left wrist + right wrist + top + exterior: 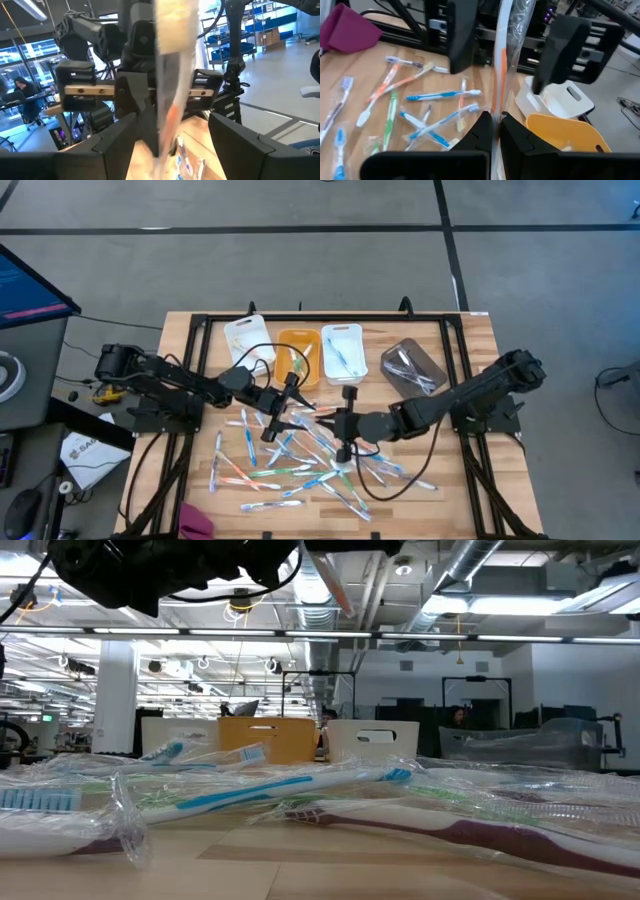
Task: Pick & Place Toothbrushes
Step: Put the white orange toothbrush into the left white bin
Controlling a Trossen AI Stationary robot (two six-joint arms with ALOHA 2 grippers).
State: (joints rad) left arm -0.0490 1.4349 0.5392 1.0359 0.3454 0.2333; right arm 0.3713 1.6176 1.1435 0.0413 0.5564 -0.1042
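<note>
Clear crinkly wrap covers the orange-and-white toothbrush (pixel 501 55) your right gripper (pixel 495 131) has clamped tight by one end, so the brush stands up from its closed fingers. Facing it, your left gripper (pixel 170 135) has its fingers spread wide on either side of the same brush — not closed on it, as far as the wrist view shows. Both grippers meet above the wooden table (pixel 470 470), over the far edge of the pile.

Just beyond the grippers sits a row of bins: a white bin (pixel 243 340), an orange bin (pixel 298 355), a second white bin (pixel 342 352) holding a few blue brushes, and a grey tray (pixel 412 367) off to the right.

Below and around the grippers, dozens of loose toothbrushes (pixel 290 460) lie scattered — blue, white, green, orange. By my reading, sorting has barely started; most of the pile is left.
</note>
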